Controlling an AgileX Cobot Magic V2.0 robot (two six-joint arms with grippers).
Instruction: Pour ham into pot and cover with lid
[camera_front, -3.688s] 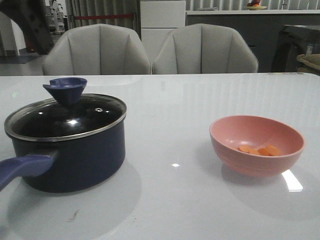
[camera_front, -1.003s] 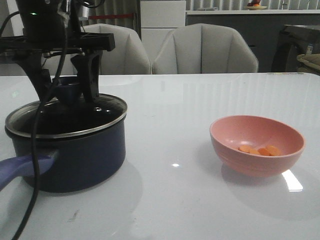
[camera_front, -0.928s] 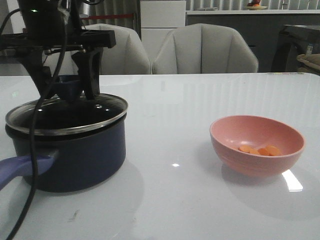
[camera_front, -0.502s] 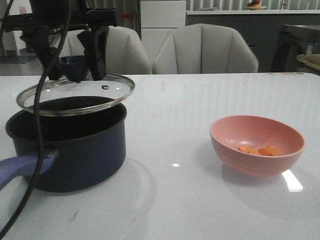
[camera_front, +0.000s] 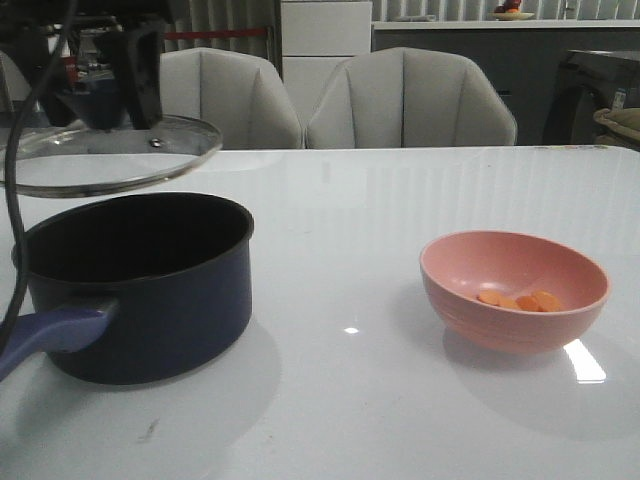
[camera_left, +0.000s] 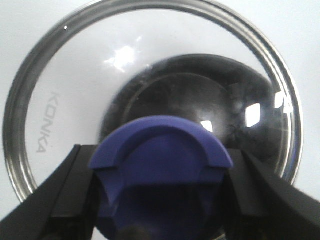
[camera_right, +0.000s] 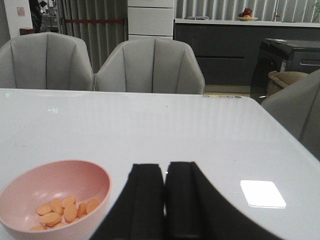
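Observation:
The dark navy pot (camera_front: 140, 290) stands uncovered at the left of the table, its purple-blue handle (camera_front: 45, 335) pointing toward me. My left gripper (camera_front: 100, 95) is shut on the purple-blue knob (camera_left: 160, 165) of the glass lid (camera_front: 110, 155) and holds it tilted in the air above and left of the pot. Through the glass in the left wrist view the pot (camera_left: 195, 100) shows below. The orange ham slices (camera_front: 520, 300) lie in the salmon-pink bowl (camera_front: 513, 290) at the right, also in the right wrist view (camera_right: 65, 210). My right gripper (camera_right: 165, 172) is shut and empty beside the bowl (camera_right: 50, 197).
Two grey chairs (camera_front: 410, 100) stand behind the table's far edge. A dark counter (camera_front: 470, 70) runs along the back wall. The left arm's cable (camera_front: 12, 230) hangs down in front of the pot.
My left gripper came down onto the lid, shut on its knob, then lifted the lid off the pot and carried it up and to the left. The bowl has not moved.

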